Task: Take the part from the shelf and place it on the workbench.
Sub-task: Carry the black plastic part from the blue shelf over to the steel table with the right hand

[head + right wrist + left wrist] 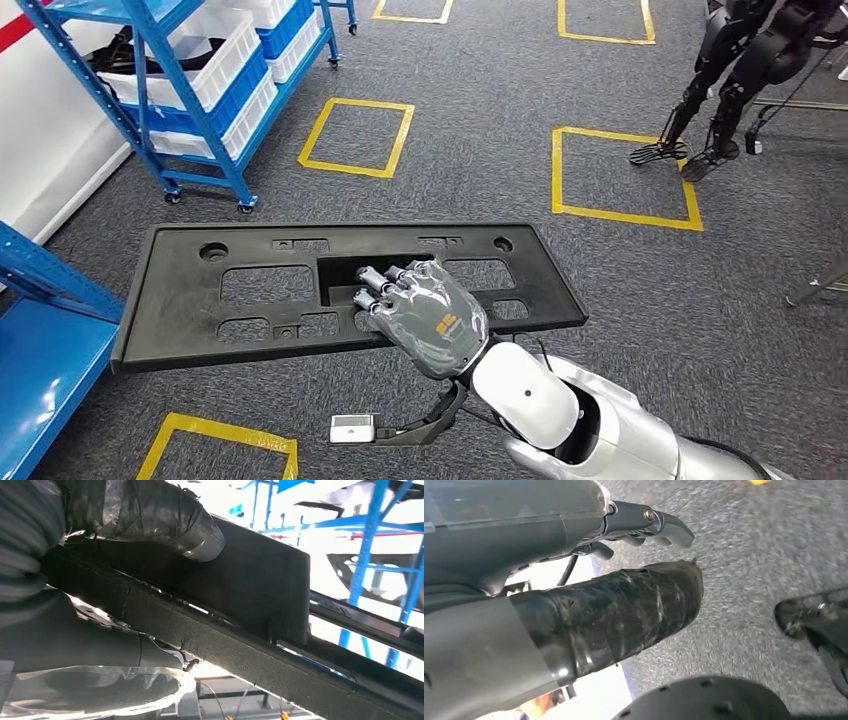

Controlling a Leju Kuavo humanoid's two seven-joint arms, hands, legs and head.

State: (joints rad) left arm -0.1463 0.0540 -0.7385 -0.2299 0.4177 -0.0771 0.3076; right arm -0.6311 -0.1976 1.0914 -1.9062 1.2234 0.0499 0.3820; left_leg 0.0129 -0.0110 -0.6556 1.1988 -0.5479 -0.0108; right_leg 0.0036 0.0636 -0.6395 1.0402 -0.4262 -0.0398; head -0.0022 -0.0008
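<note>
The right hand (425, 315) grasps the long black panel (250, 290) at one edge; carried single-handed, it could tilt and slip. The left hand (574, 580) holds nothing.

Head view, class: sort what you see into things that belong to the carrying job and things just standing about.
Job: black panel; right hand gripping it through its middle opening; blue shelf.

Standing about: rolling rack of white bins; yellow floor squares; another robot's legs.
</note>
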